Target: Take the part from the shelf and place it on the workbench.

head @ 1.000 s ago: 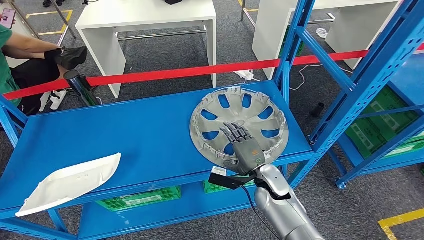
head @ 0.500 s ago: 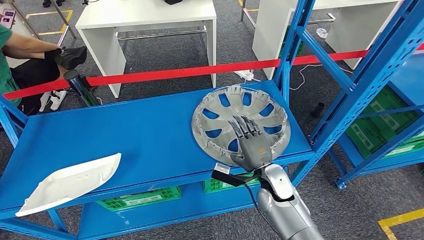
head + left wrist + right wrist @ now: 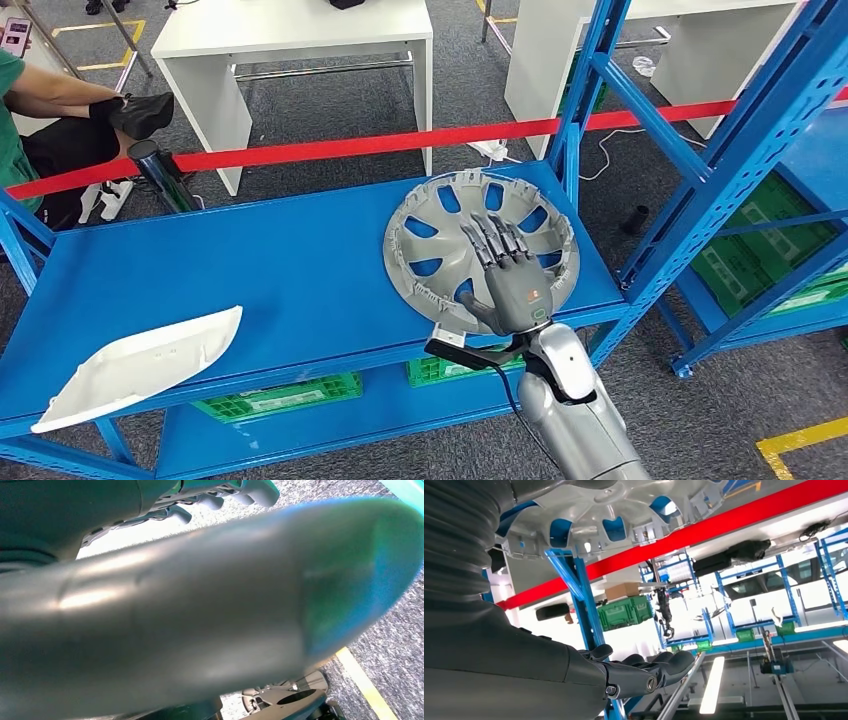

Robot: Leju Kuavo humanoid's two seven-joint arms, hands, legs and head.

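One right hand (image 3: 516, 290) above unlabelled hubcap (image 3: 440, 235)

Blue upright (image 3: 578, 110) just beside hubcap (image 3: 440, 245)

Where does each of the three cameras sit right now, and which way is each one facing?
Head view: high on the body, looking forward and down at the blue shelf; the right hand hovers above the grey wheel cover.
Left wrist view: behind the left hand, facing grey floor past a blurred grey body part close to the lens.
Right wrist view: behind the right hand, turned, facing the wheel cover and red barrier tape.
Shared: head and right wrist views both show the wheel cover and tape.
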